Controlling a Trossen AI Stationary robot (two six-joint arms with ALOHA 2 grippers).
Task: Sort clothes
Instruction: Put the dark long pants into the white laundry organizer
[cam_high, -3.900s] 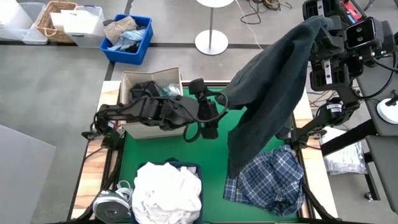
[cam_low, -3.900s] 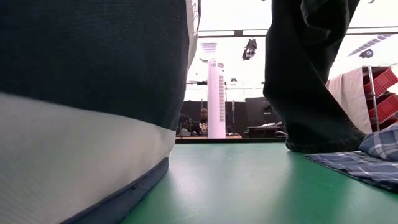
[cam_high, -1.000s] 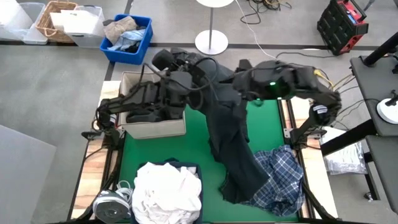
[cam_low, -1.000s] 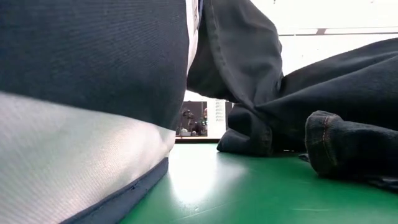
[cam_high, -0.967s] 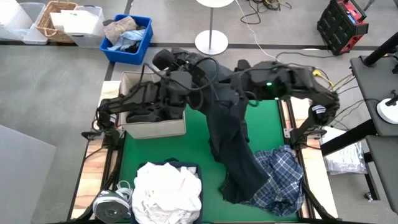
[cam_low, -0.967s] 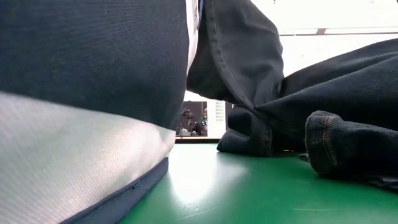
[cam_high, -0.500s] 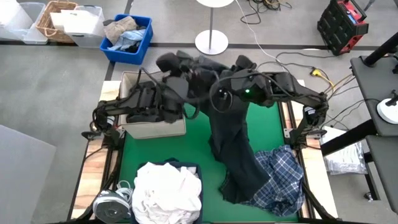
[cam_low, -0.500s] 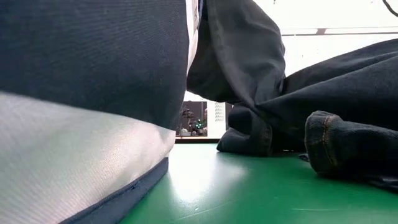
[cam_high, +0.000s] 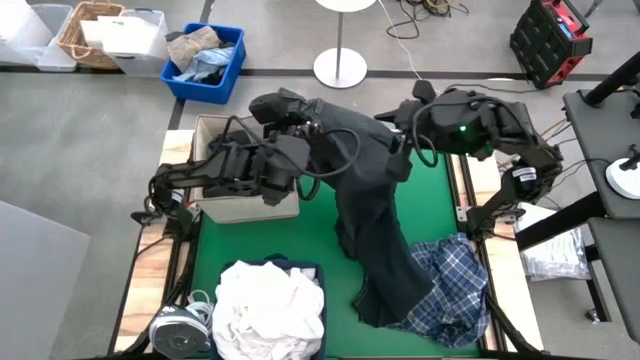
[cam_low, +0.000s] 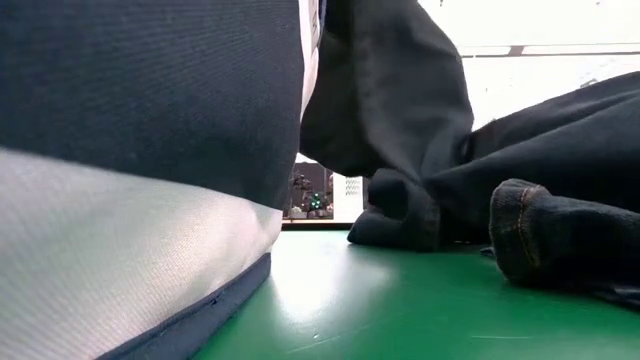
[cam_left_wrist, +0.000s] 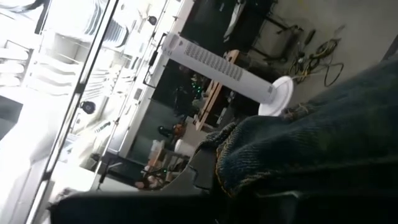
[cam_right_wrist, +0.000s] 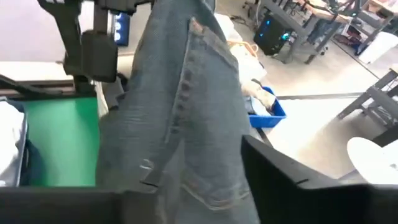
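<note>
Dark jeans hang from upper centre of the high view and trail down the green table surface to lower right, their end lying over the blue-and-white plaid shirt. The left gripper, at upper centre, is clenched on the top edge of the jeans; the left wrist view shows denim lying across its fingers. The right gripper, just right of that edge, sits beside the cloth; whether it grips cannot be told. White clothes are heaped in a bin at lower centre-left. A tan box at centre-left holds dark garments. In the low view the jeans fill the right half.
</note>
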